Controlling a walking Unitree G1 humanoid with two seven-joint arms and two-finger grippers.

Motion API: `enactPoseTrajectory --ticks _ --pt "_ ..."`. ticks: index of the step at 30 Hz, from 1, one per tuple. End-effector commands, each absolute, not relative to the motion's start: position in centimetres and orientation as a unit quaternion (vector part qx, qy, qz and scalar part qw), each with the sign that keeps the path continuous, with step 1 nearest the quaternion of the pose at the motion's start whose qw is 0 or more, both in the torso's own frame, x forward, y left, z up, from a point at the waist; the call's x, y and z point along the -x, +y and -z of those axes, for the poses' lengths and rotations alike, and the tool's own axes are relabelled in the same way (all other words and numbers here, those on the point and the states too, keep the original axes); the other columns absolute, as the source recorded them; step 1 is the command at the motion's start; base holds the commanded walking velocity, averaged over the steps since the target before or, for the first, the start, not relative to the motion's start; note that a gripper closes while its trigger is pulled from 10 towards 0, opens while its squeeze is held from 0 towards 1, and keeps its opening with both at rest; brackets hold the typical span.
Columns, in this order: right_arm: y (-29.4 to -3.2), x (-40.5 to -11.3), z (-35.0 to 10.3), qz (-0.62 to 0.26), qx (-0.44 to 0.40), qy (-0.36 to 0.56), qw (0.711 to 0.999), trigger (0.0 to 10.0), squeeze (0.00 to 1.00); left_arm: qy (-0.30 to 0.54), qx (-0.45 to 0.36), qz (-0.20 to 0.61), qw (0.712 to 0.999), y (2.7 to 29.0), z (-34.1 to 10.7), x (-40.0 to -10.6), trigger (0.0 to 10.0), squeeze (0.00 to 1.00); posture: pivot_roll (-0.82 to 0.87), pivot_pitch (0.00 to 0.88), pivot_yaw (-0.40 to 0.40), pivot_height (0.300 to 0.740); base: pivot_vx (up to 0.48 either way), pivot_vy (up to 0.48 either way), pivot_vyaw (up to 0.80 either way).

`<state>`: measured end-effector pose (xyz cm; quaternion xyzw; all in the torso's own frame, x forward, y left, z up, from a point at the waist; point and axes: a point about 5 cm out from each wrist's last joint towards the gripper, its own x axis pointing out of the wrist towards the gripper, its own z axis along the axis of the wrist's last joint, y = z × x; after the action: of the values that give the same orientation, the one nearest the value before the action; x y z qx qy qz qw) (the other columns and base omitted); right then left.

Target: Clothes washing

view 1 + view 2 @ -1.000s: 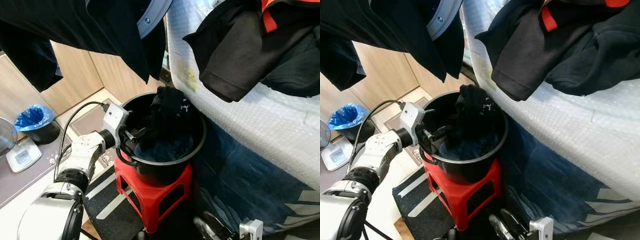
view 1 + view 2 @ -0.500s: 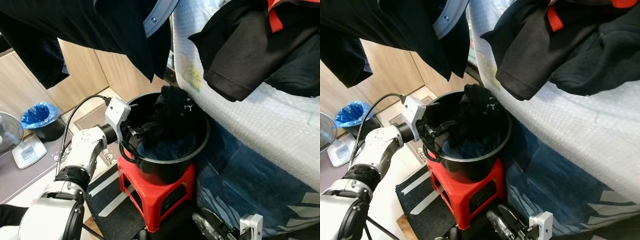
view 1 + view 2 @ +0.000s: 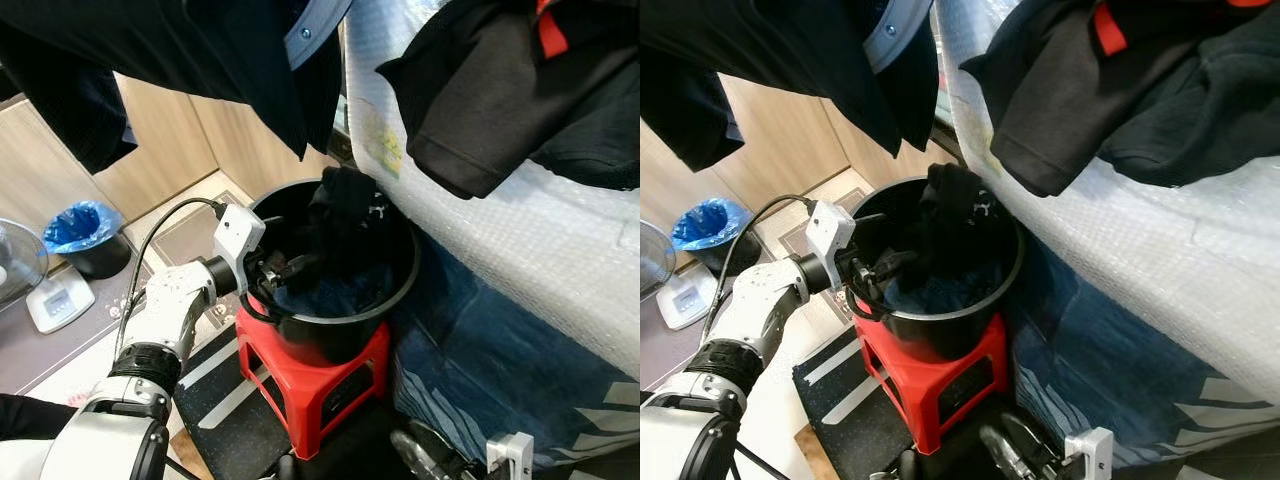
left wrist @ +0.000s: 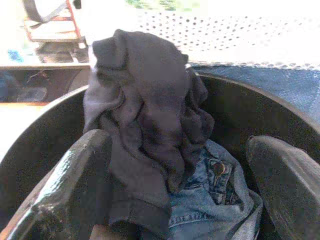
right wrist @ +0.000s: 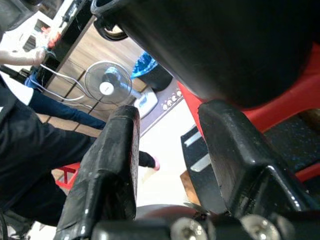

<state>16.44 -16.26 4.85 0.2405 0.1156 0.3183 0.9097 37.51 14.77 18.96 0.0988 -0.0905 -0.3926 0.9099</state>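
Here, left end effector (image 3: pixel 283 268) open inside bucket (image 3: pixel 400 290).

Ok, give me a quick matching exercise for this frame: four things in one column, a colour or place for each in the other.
1. bucket
2. stool
3. jeans
4. left gripper

A. red, under the bucket
B. black, standing on the stool
C. inside the bucket's rim, fingers apart
D. blue denim, at the bottom of the bucket beside the dark garment

Pairs: 1-B, 2-A, 3-D, 4-C
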Motion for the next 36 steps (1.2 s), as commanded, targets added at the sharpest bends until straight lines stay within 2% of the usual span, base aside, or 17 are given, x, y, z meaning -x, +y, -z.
enactPoseTrajectory --ticks 1,9,16,23,36 --pt "-16.1 -16.1 -4.9 -0.319 -0.247 0.120 0.907 10.0 0.00 -0.077 -0.093 0.385 0.915 15.6 -18.1 -37.2 10.0 0.00 -0.10 0.304 0.096 0.740 0.000 0.000 0.00" --pt "-16.3 -16.1 -5.1 -0.320 -0.244 0.119 0.908 10.0 0.00 -0.076 -0.095 0.385 0.915 15.7 -18.3 -37.2 10.0 0.00 -0.09 0.303 0.091 0.740 0.000 0.000 0.00" --pt "-16.5 -15.4 -6.4 -0.323 -0.244 0.113 0.907 10.0 0.00 -0.064 -0.096 0.373 0.920 16.7 -19.0 -37.7 10.0 0.00 -0.10 0.365 0.082 0.740 0.000 0.000 0.00" --pt "-16.7 -14.6 -7.7 -0.323 -0.244 0.110 0.908 10.0 0.00 -0.063 -0.100 0.355 0.927 17.2 -19.6 -38.2 10.0 0.00 -0.12 0.391 0.068 0.740 0.000 0.000 0.00" --pt "-16.8 -15.8 -8.7 -0.324 -0.238 0.093 0.911 10.0 0.00 -0.090 -0.100 0.350 0.927 16.9 -20.9 -38.5 10.0 0.00 -0.12 0.368 0.072 0.740 0.000 0.000 0.00"
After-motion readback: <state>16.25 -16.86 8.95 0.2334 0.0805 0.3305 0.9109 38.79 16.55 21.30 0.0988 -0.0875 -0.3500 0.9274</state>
